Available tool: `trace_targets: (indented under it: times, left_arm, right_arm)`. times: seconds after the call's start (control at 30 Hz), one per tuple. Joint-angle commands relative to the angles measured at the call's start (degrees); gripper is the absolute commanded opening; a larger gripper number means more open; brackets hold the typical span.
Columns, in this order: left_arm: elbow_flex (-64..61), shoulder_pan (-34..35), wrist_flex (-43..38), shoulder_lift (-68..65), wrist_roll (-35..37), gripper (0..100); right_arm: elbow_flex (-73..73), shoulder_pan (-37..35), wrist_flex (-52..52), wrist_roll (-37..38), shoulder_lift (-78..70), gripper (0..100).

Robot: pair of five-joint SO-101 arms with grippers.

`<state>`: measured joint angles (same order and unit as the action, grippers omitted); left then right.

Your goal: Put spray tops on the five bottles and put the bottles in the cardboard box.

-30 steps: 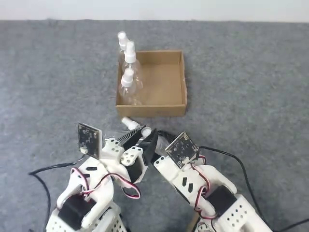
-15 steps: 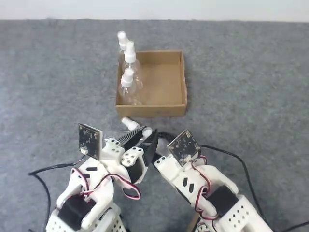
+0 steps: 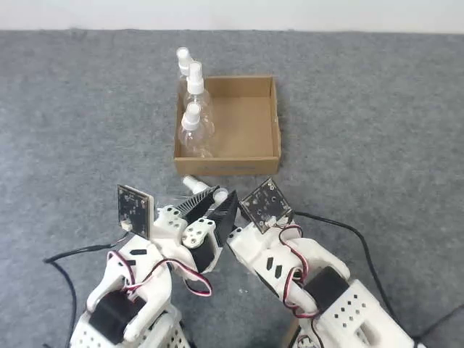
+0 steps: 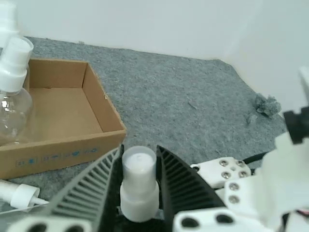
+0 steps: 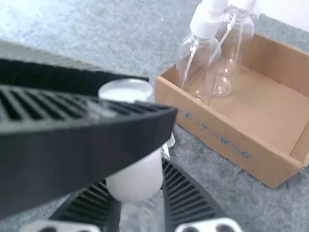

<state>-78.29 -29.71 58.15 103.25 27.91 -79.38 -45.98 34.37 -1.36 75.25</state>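
- Where the 2 arms meet at the lower centre of the high view, the left gripper (image 4: 139, 153) is clamped on 1 white spray top (image 4: 139, 186), its ribbed black jaws tight against both sides.
- The right gripper (image 5: 140, 186) comes in from the other side, its jaws narrowed on what looks like a clear bottle (image 5: 140, 218) just under that top.
- 1 loose spray top (image 3: 192, 183) lies on the grey mat (image 3: 362, 109), between the grippers and the box's front wall.
- 1 cardboard box (image 3: 228, 167) sits in the upper centre; the blue print (image 4: 58, 155) on its front wall is too small to read.
- 2 capped bottles (image 3: 194, 132) (image 3: 196, 93) stand upright inside it against the left wall.
- A 3rd capped bottle (image 3: 183, 59) stands at the far left corner; inside or just behind, I cannot tell.
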Motion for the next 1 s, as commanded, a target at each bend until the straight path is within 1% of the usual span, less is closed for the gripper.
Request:
trace_targets:
  times: [0.0, 0.27, 0.43, 0.5, 0.6, 0.77, 0.97]
  left_arm:
    - [-0.22, 0.09, -1.23, 0.97, -0.53, 2]
    - [-0.75, 3.43, -0.97, 0.97, -0.44, 2]
    - [1.63, 3.43, 2.99, 0.97, -0.35, 2]
    - [1.89, 3.43, 3.43, 0.97, -0.35, 2]
    - [1.98, 3.43, 3.6, 0.97, -0.26, 2]
    - [2.07, 3.16, 3.6, 0.97, 2.37, 2]
    - [1.89, 2.99, 3.6, 0.97, 2.46, 2]
  right_arm:
    - [2.99, 1.89, -1.54, -0.35, -0.13, 4.3]
    - [3.16, 1.89, 1.89, -0.26, -0.22, 16.7]
    - [3.52, 1.63, 4.18, -0.26, -0.13, 25.0]
    - [4.22, 1.63, 5.58, -0.26, -0.13, 27.6]
    - [6.15, 1.63, 9.36, -0.18, -0.13, 28.5]
    - [10.46, 1.54, 16.84, -0.18, -0.13, 28.8]
    - [10.64, 1.54, 17.27, -0.18, -0.57, 28.4]
